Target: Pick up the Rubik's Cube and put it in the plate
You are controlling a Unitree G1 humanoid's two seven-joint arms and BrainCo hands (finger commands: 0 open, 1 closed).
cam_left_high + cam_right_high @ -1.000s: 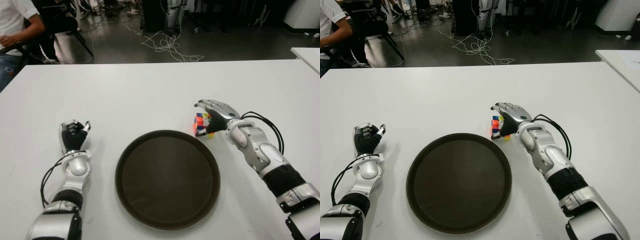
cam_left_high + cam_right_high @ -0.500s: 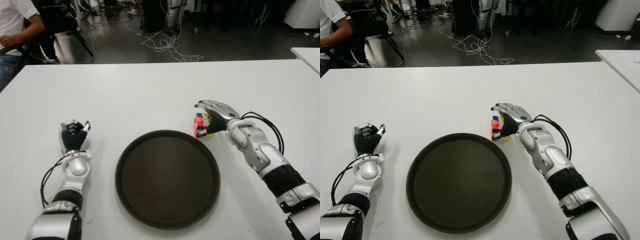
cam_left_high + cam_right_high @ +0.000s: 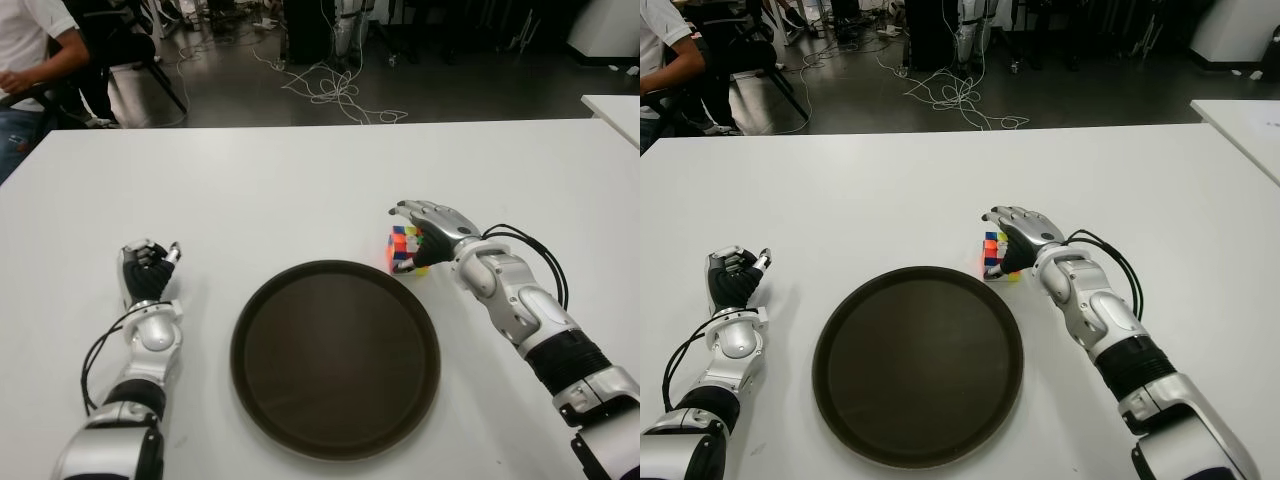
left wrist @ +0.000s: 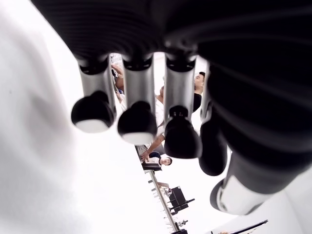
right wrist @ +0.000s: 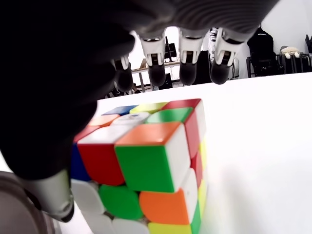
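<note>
The Rubik's Cube (image 3: 403, 246) stands on the white table just past the far right rim of the dark round plate (image 3: 335, 355). My right hand (image 3: 432, 222) arches over the cube from the right. In the right wrist view its fingers (image 5: 187, 68) stretch out above and beyond the cube (image 5: 146, 161), and the thumb (image 5: 44, 146) hangs beside the cube's side; the hand is open, with no grip closed. My left hand (image 3: 146, 270) shows to the left of the plate with its fingers curled and nothing in them.
The white table (image 3: 300, 180) stretches far behind the plate. A seated person (image 3: 25, 50) is beyond the table's far left corner. Cables (image 3: 335, 95) lie on the floor behind. Another white table's corner (image 3: 615, 108) shows at the far right.
</note>
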